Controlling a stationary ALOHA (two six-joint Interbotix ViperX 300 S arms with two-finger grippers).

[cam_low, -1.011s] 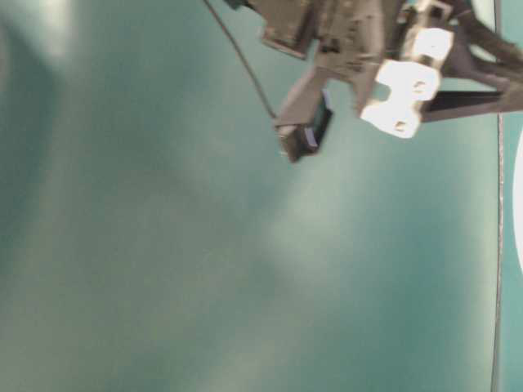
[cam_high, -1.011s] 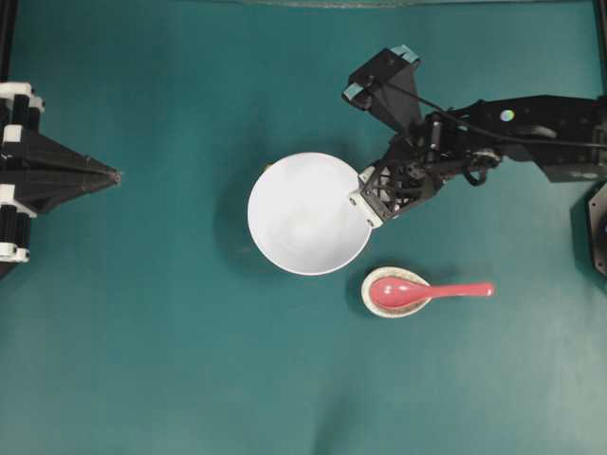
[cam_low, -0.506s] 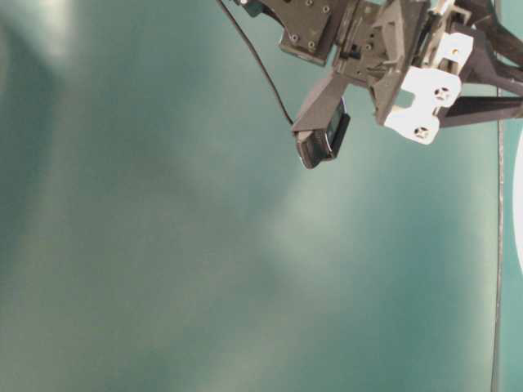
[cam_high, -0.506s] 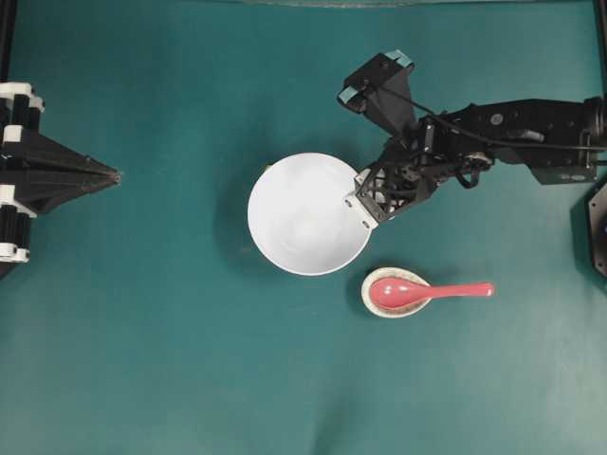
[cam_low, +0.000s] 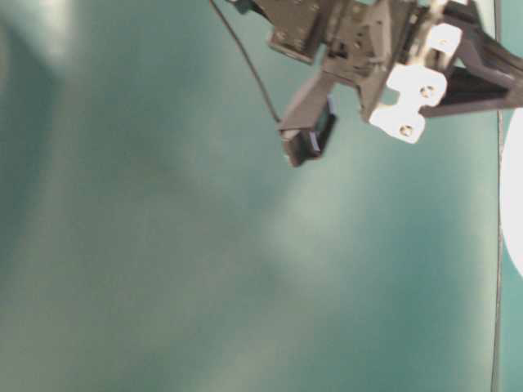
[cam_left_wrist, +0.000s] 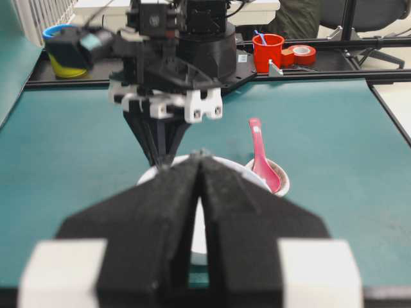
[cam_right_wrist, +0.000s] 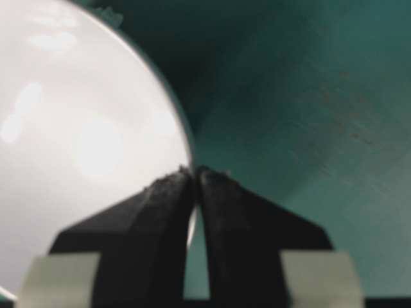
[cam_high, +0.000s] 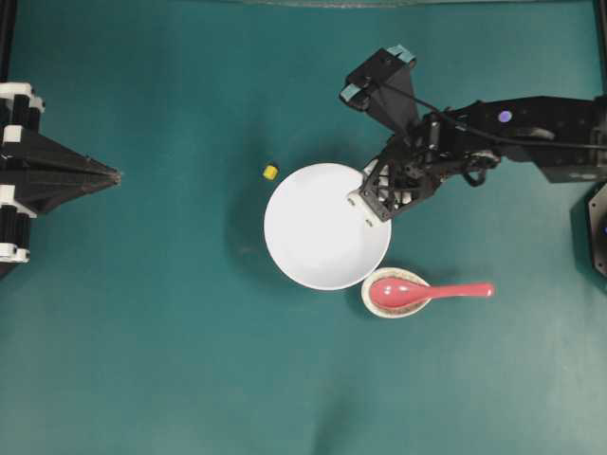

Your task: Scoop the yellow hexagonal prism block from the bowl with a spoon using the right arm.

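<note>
The white bowl (cam_high: pixel 322 227) sits mid-table. My right gripper (cam_high: pixel 372 190) is shut on its upper-right rim; the right wrist view shows the fingertips (cam_right_wrist: pixel 183 183) pinching the bowl's edge (cam_right_wrist: pixel 96 128). The yellow hexagonal prism block (cam_high: pixel 270 172) lies on the teal mat outside the bowl, just off its upper-left edge. The pink-red spoon (cam_high: pixel 427 290) rests with its scoop in a speckled oval rest (cam_high: pixel 395 305) below the bowl's right side, also visible as the spoon (cam_left_wrist: pixel 260 151) in the left wrist view. My left gripper (cam_high: pixel 114 175) is shut and empty at the far left.
The right arm (cam_high: pixel 531 133) reaches in from the right edge, its teal-tipped wrist camera (cam_high: pixel 379 76) above the bowl. Beyond the table's far edge stand a red cup (cam_left_wrist: pixel 268 51), a tape roll (cam_left_wrist: pixel 302 53) and a blue-and-yellow container (cam_left_wrist: pixel 58 48).
The right gripper closed on the bowl's rim and dragged the bowl right and down. The yellow block now lies uncovered on the mat beside it.
</note>
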